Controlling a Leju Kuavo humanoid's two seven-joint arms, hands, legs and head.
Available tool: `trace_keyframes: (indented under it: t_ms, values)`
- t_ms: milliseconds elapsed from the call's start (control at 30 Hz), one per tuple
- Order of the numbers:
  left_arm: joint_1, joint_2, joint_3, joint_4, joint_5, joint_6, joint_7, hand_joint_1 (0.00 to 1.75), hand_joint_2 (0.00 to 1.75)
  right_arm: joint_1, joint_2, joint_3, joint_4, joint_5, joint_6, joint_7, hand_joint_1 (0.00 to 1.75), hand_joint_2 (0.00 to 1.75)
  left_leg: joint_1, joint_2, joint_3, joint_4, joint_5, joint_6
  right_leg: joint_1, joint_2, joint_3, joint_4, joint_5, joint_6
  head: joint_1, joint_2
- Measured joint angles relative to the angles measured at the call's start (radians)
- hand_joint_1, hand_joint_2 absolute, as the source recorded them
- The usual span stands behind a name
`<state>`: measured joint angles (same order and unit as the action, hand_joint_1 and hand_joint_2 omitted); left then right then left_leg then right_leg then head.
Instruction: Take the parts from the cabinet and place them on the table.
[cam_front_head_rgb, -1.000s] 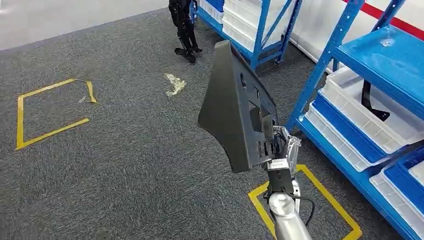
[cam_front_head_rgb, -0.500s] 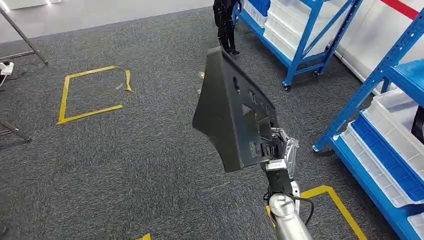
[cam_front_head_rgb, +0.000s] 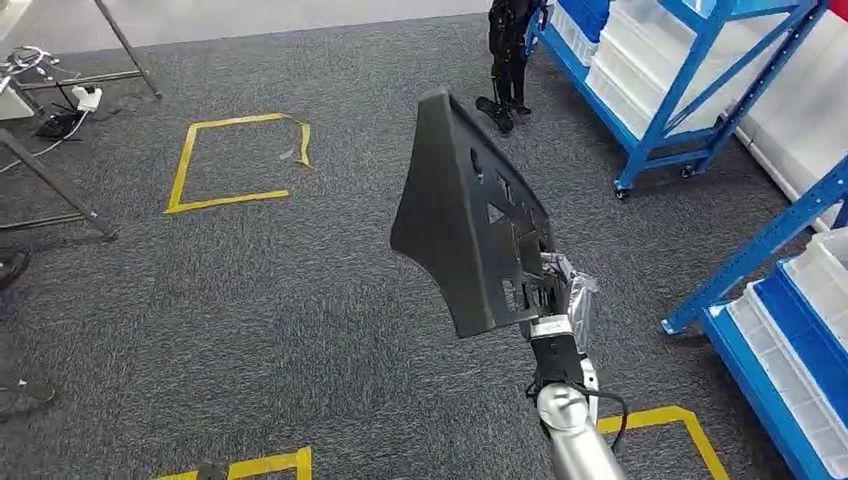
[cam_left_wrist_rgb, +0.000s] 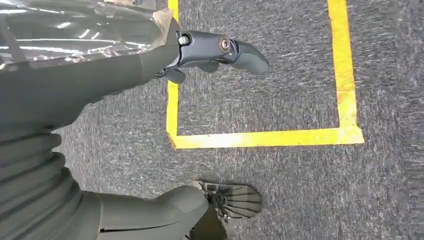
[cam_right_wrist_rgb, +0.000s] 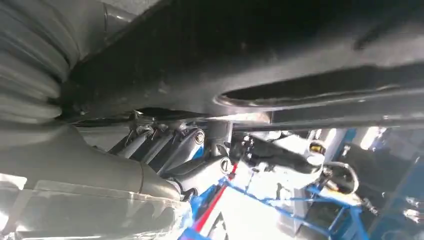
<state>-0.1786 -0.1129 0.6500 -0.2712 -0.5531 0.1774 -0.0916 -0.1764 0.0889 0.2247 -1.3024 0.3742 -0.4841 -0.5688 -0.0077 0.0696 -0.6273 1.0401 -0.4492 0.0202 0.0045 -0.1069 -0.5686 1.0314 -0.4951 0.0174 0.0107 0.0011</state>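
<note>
Head view: a large dark grey plastic panel (cam_front_head_rgb: 470, 225), pierced with cut-outs, stands raised on edge above the grey carpet (cam_front_head_rgb: 300, 320), gripped at its lower corner by the robot's right hand (cam_front_head_rgb: 555, 295). The silver right arm (cam_front_head_rgb: 575, 440) rises from the bottom of the frame to meet it. From the right wrist camera, the panel (cam_right_wrist_rgb: 250, 55) spans the picture as a dark slab, with the hand's dark fingers (cam_right_wrist_rgb: 170, 150) curled beneath it. From the left wrist camera, the left hand (cam_left_wrist_rgb: 150, 65) hangs over the carpet with nothing in it, its fingers (cam_left_wrist_rgb: 225, 50) extended and apart from the thumb (cam_left_wrist_rgb: 165, 207), above a square of yellow tape (cam_left_wrist_rgb: 260, 137). More yellow tape squares (cam_front_head_rgb: 235, 160) mark the floor beyond the panel. Blue shelving (cam_front_head_rgb: 680, 80) loaded with white and blue bins (cam_front_head_rgb: 640, 60) lines the far right, and a dark robot's legs (cam_front_head_rgb: 508, 55) stand beside it. Cables and a power strip (cam_front_head_rgb: 70, 100) lie at the far left.
</note>
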Motion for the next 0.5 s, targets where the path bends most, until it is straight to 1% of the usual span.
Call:
trace_keyframes:
  t_ms: [33, 67, 100, 133, 167, 200, 233, 267, 300, 333, 367, 400, 433, 467, 500]
  values:
    - [0.001, 0.000, 0.000, 0.000, -0.001, 0.002, 0.000, 0.00, 1.75, 0.000, 0.001, 0.002, 0.001, 0.000, 0.000, 0.000, 1.75, 1.75, -0.002, -0.009, -0.002, 0.000, 0.000, 0.002, -0.001, -0.010, 0.001, -0.001, 0.000, 0.001, -0.002, 0.000]
    - [0.003, 0.002, 0.000, 0.000, -0.002, 0.005, 0.000, 0.00, 1.75, -0.001, 0.004, 0.004, 0.001, 0.000, -0.001, -0.001, 1.75, 1.75, -0.006, -0.024, -0.004, -0.002, 0.002, 0.008, -0.004, -0.025, 0.005, -0.003, -0.001, 0.006, -0.001, 0.000]
    - [0.004, 0.003, 0.000, 0.000, -0.002, 0.010, 0.001, 0.00, 1.75, -0.002, 0.005, 0.006, 0.001, 0.001, -0.003, -0.002, 1.75, 1.75, 0.006, -0.037, 0.006, -0.014, 0.011, 0.020, -0.003, -0.018, 0.001, 0.003, -0.009, 0.015, -0.002, 0.000]
    - [0.002, -0.003, 0.000, -0.001, -0.002, 0.014, 0.001, 0.00, 1.75, -0.003, 0.005, 0.007, 0.001, 0.003, -0.004, -0.002, 1.75, 1.75, 0.004, -0.046, 0.008, -0.017, 0.013, 0.024, -0.009, 0.037, -0.007, 0.025, -0.021, 0.016, 0.000, 0.000]
    - [-0.002, 0.000, 0.000, -0.002, -0.002, 0.016, 0.004, 0.00, 1.75, -0.003, 0.004, 0.007, 0.002, 0.005, -0.005, -0.006, 1.75, 1.75, 0.008, -0.057, 0.007, -0.017, 0.015, 0.031, -0.012, 0.077, -0.031, 0.078, -0.045, 0.013, 0.000, 0.000]
    - [-0.008, 0.000, 0.000, -0.002, -0.002, 0.016, 0.005, 0.00, 1.75, -0.002, 0.003, 0.007, 0.003, 0.005, -0.006, -0.008, 1.75, 1.75, 0.009, -0.070, 0.006, -0.017, 0.016, 0.033, -0.013, 0.094, -0.069, 0.155, -0.075, 0.009, 0.002, 0.000]
    - [-0.010, -0.002, 0.000, -0.002, -0.002, 0.016, 0.006, 0.00, 1.75, -0.001, 0.001, 0.008, 0.007, 0.006, -0.006, -0.008, 1.75, 1.75, 0.009, -0.086, 0.005, -0.017, 0.016, 0.034, -0.015, 0.101, -0.112, 0.241, -0.104, 0.008, 0.002, 0.000]
    - [-0.009, -0.003, 0.000, -0.002, -0.002, 0.016, 0.007, 0.00, 1.75, -0.001, 0.001, 0.008, 0.011, 0.006, -0.006, -0.008, 1.75, 1.75, 0.009, -0.102, 0.005, -0.017, 0.016, 0.034, -0.016, 0.103, -0.146, 0.304, -0.119, 0.012, 0.002, 0.000]
    - [-0.008, -0.004, 0.000, -0.002, -0.002, 0.016, 0.010, 0.00, 1.75, -0.001, -0.001, 0.008, 0.014, 0.006, -0.007, -0.009, 1.75, 1.75, 0.010, -0.116, 0.005, -0.016, 0.016, 0.033, -0.017, 0.103, -0.157, 0.315, -0.114, 0.018, 0.001, 0.000]
    - [-0.007, -0.004, 0.000, -0.002, -0.003, 0.015, 0.013, 0.00, 1.75, -0.002, -0.003, 0.008, 0.017, 0.004, -0.008, -0.011, 1.75, 1.75, 0.011, -0.131, 0.006, -0.015, 0.017, 0.032, -0.019, 0.103, -0.144, 0.279, -0.093, 0.028, 0.001, 0.000]
    - [-0.007, -0.004, 0.000, -0.002, -0.005, 0.013, 0.014, 0.00, 1.75, -0.003, -0.003, 0.008, 0.020, 0.002, -0.010, -0.013, 1.75, 1.75, 0.014, -0.146, 0.007, -0.015, 0.017, 0.030, -0.023, 0.105, -0.109, 0.200, -0.056, 0.042, 0.001, 0.000]
    - [-0.008, -0.004, 0.000, -0.002, -0.008, 0.013, 0.014, 0.00, 1.75, -0.004, -0.003, 0.008, 0.023, 0.001, -0.013, -0.015, 1.75, 1.75, 0.017, -0.159, 0.007, -0.012, 0.017, 0.026, -0.030, 0.117, -0.065, 0.107, -0.017, 0.055, 0.001, 0.000]
    - [-0.009, -0.003, 0.000, -0.003, -0.008, 0.011, 0.015, 0.00, 1.75, -0.006, -0.003, 0.008, 0.026, 0.000, -0.016, -0.018, 1.75, 1.75, 0.019, -0.173, 0.003, -0.005, 0.014, 0.018, -0.044, 0.163, -0.025, 0.020, 0.008, 0.066, 0.002, 0.000]
    - [-0.010, -0.001, 0.000, -0.003, -0.009, 0.010, 0.016, 0.00, 1.75, -0.008, -0.003, 0.009, 0.030, 0.000, -0.017, -0.019, 1.75, 1.75, 0.012, -0.183, -0.002, 0.003, 0.009, 0.008, -0.037, 0.169, -0.017, 0.013, 0.004, 0.052, 0.002, 0.000]
    - [-0.009, -0.001, -0.001, -0.003, -0.009, 0.010, 0.016, 0.00, 1.75, -0.009, -0.003, 0.010, 0.032, -0.002, -0.018, -0.021, 1.75, 1.75, 0.014, -0.187, -0.005, -0.001, 0.012, 0.004, -0.034, 0.154, -0.017, 0.015, 0.007, 0.042, -0.001, 0.000]
